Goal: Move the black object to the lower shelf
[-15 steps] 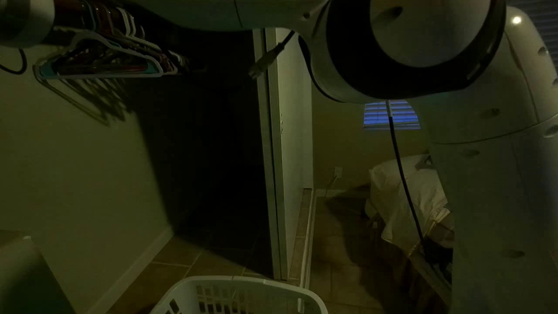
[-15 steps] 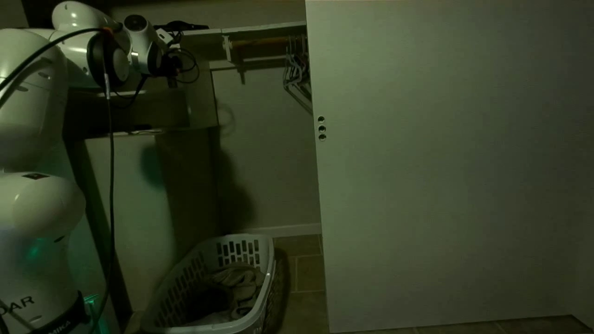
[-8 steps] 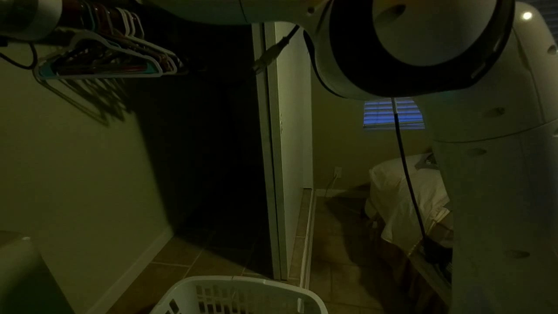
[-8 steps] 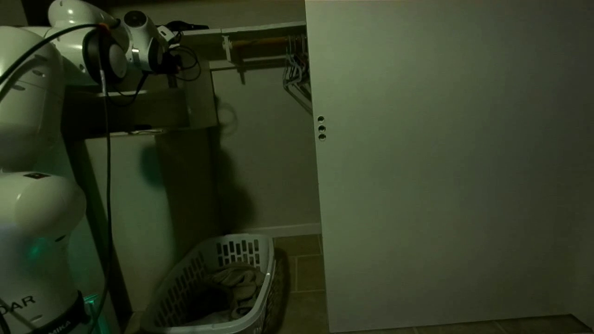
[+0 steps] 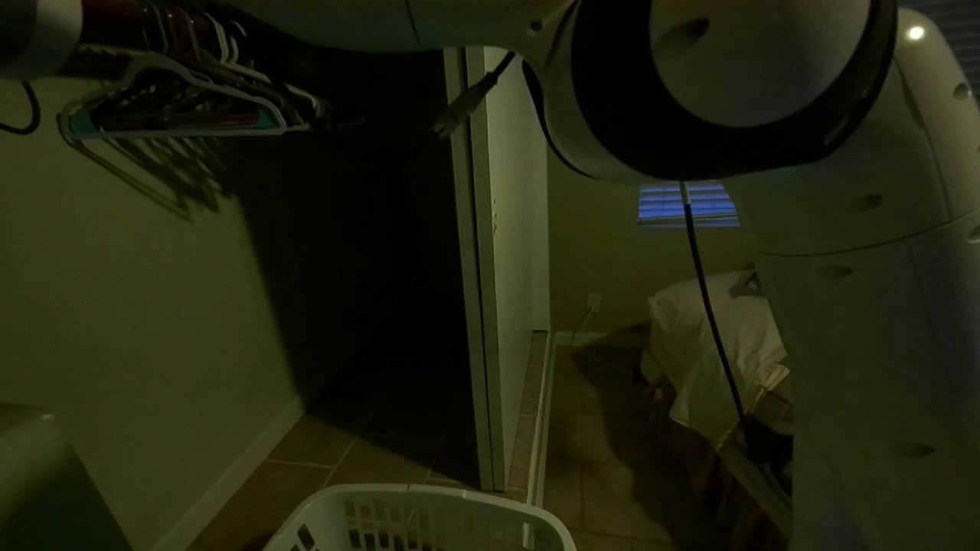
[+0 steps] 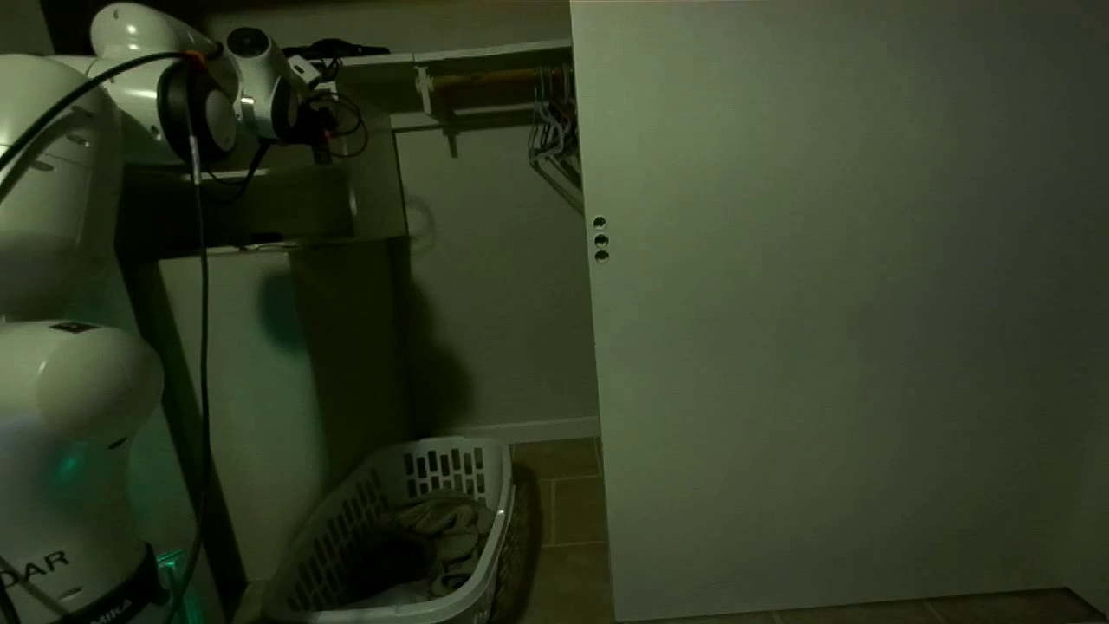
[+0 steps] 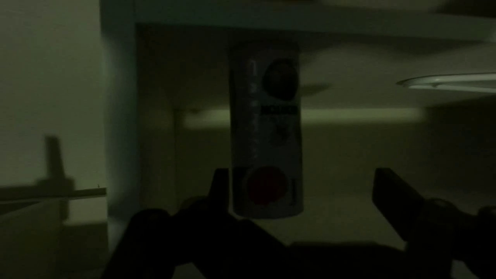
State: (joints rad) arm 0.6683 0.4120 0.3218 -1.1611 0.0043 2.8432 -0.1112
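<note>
Jaws, black: stood parted wide in the wrist view, released. Dark-grey cylindrical can (image 7: 267,135), marked with a red disc and dark lettering: appeared between them there, just beside the jaw at left, well apart from the jaw at right; contact could not be told. Its place was a shelf compartment (image 7: 155,155) edged by a thick pale board (image 7: 348,23).

Irregular black object (image 6: 346,47): lay on the long pale top shelf (image 6: 485,54), far left, in an exterior view. Flat dark item (image 6: 262,237): lay on the pale lower shelf (image 6: 372,240). Which of these dark things the task meant could not be told.

White robot arm (image 6: 52,199): stood near left in an exterior view. Slotted white plastic laundry basket (image 6: 496,539): stood on the brown tiled floor (image 6: 579,511), in both exterior views; crumpled greyish cloth (image 6: 450,520) lay inside. Tall pale flat door (image 6: 823,303): stood at right, three round recesses (image 6: 601,240) along its left edge. Pale plastic hangers (image 5: 191,133): hung close together from a brown wooden rod (image 6: 485,81). White-covered bed (image 5: 681,325): stood far right in an exterior view.
</note>
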